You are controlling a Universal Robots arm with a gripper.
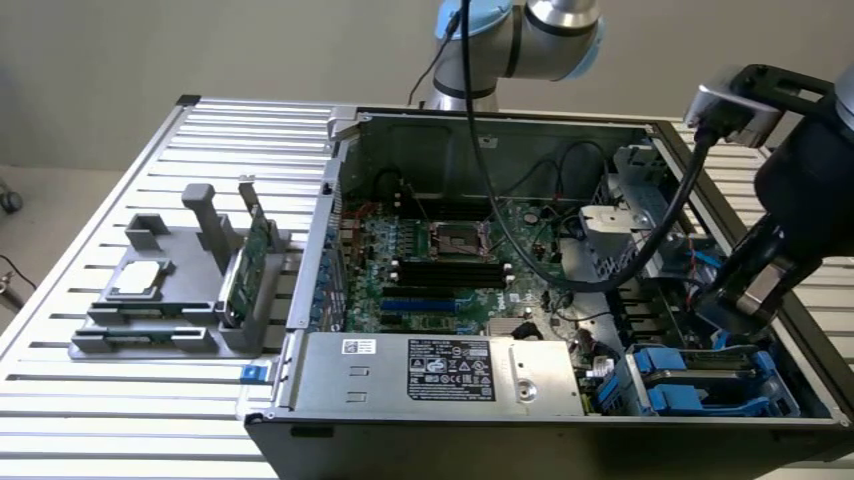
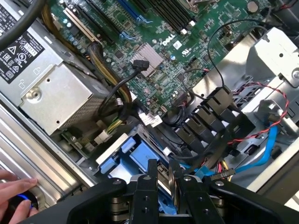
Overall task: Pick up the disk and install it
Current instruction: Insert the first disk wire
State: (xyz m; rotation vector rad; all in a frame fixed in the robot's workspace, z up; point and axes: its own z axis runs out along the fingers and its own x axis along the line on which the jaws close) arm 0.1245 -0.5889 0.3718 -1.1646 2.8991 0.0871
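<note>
The disk [image 2: 133, 154] has a blue plastic carrier with blue tabs and a strip of pale label. It sits low in the drive bay at the open computer case's near corner, on the exterior view's right [image 1: 687, 372]. My gripper [image 2: 163, 175] is right over it, its black fingers [image 2: 152, 175] close together. In the exterior view the gripper [image 1: 738, 318] reaches down into the case just above the bay, its tips in plain view.
A silver power supply [image 2: 56, 93] borders the bay, with the green motherboard [image 2: 154, 60] beyond. Black and red-blue cables [image 2: 219, 116] crowd the bay's side. A grey fixture [image 1: 160, 320] outside the case holds a chip and a green card. A hand [image 2: 14, 189] rests at the case edge.
</note>
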